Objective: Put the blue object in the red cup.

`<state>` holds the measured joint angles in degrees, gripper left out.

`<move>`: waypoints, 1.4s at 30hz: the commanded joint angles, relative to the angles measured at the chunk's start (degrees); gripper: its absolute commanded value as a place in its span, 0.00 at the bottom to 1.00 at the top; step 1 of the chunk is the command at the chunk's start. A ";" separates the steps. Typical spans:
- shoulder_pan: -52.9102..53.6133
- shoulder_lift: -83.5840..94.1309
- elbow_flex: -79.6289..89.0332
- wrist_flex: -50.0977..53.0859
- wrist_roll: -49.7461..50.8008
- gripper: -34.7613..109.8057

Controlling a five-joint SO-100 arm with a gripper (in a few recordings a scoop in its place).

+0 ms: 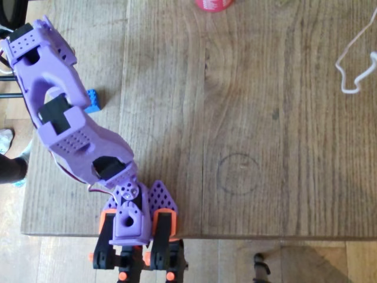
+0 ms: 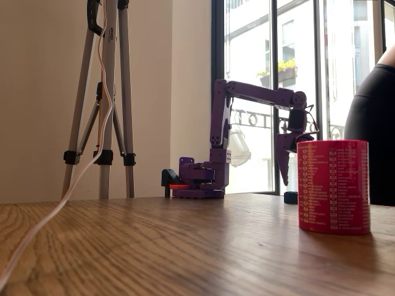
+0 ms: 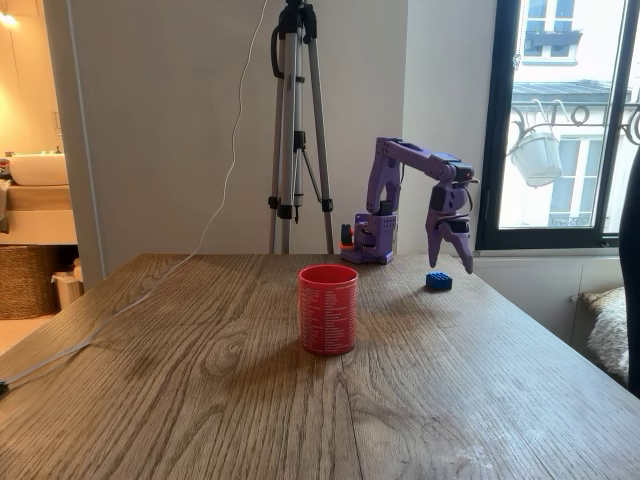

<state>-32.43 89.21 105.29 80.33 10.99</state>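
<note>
The blue brick (image 3: pixel 438 281) lies on the wooden table near its far right edge, well behind and to the right of the red cup (image 3: pixel 327 308). My purple gripper (image 3: pixel 452 265) hangs just above the brick, pointing down, open, its fingers spread in a V with nothing between them. In the overhead view the brick (image 1: pixel 92 101) peeks out to the right of the arm (image 1: pixel 76 138), and the cup (image 1: pixel 213 4) is cut off by the top edge. From table level, the cup (image 2: pixel 333 186) stands close in front, the brick (image 2: pixel 290 197) sits small behind it, and one finger (image 2: pixel 282 159) points down over it.
A tripod (image 3: pixel 297 130) stands behind the table, and a white cable (image 3: pixel 150 290) trails across its left side. A pencilled circle (image 1: pixel 237 174) marks the wood near the arm's base (image 1: pixel 136 236). A person's dark form (image 2: pixel 373 123) shows at the right edge.
</note>
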 commanded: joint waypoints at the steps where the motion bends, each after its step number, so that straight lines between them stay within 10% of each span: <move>1: -0.09 -0.79 0.53 -1.14 0.35 0.59; 17: 0.97 -6.50 5.27 -6.94 1.32 0.57; 23: 0.97 -6.68 5.54 -6.68 4.83 0.24; 42: 7.29 6.06 3.43 -7.21 2.29 0.24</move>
<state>-29.62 84.11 111.53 74.00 17.49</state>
